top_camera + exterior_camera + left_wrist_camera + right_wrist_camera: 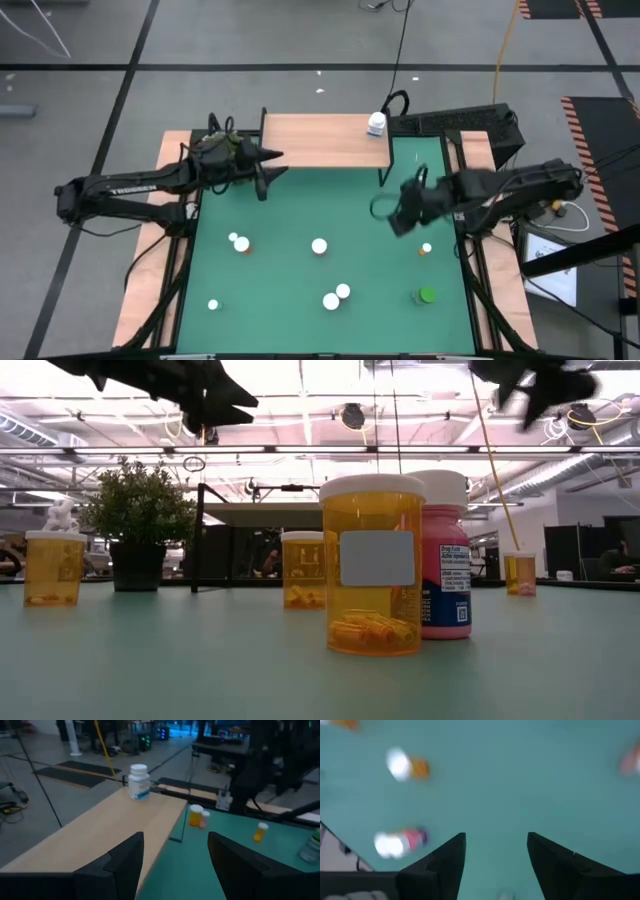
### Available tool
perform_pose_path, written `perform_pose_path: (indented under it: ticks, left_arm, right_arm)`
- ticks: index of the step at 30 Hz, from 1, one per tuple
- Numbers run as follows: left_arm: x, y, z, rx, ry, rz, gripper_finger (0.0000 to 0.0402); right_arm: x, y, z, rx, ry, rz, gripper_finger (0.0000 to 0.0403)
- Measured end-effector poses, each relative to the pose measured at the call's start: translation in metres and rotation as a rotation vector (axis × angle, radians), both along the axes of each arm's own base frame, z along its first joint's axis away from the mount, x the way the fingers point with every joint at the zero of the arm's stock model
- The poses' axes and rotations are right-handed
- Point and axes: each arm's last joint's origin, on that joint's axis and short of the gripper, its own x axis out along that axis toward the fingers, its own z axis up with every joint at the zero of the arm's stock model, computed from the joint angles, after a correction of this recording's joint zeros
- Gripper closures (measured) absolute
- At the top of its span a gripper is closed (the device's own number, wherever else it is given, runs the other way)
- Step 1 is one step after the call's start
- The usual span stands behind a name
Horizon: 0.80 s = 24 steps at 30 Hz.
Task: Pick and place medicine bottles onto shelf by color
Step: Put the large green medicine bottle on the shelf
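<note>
one bottle [425,249] below right gripper [397,213]

From the right wrist, the bottles smear: an orange one [409,767] and a pink one [400,843] show no readable labels. In the low view the pink bottle [447,565] stands half hidden behind the big orange bottle [372,565], and both arms are cut off by the top edge.
</note>
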Motion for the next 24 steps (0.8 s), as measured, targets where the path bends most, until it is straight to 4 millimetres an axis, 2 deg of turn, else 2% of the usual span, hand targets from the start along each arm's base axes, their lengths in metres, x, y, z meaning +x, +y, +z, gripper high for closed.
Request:
perform_pose_path:
  ticks: [3, 6, 10, 16, 20, 24]
  left_arm:
    - [0.002, -0.002, -0.002, -0.010, 0.006, -0.049, 0.0179]
    - [0.003, -0.004, -0.006, -0.028, 0.047, -0.063, 0.0179]
    - [0.005, -0.011, -0.012, -0.121, 0.078, -0.077, 0.0179]
    - [0.015, -0.029, -0.008, -0.206, -0.018, -0.129, 0.0179]
    - [0.029, -0.043, 0.001, -0.279, -0.180, -0.149, 0.0179]
    - [0.045, -0.061, -0.003, -0.308, -0.242, -0.225, 0.0179]
  right_arm:
    - [-0.002, 0.024, -0.014, 0.106, 0.017, -0.005, 0.0211]
    - [0.009, 0.041, -0.017, 0.076, -0.147, 0.018, 0.0225]
    - [0.030, 0.048, -0.011, -0.074, -0.408, 0.180, 0.0242]
    - [0.048, 0.049, 0.005, -0.162, -0.671, 0.348, 0.0262]
    - [0.039, 0.065, 0.002, -0.067, -0.632, 0.521, 0.0274]
    - [0.012, 0.092, -0.013, 0.098, -0.410, 0.621, 0.0286]
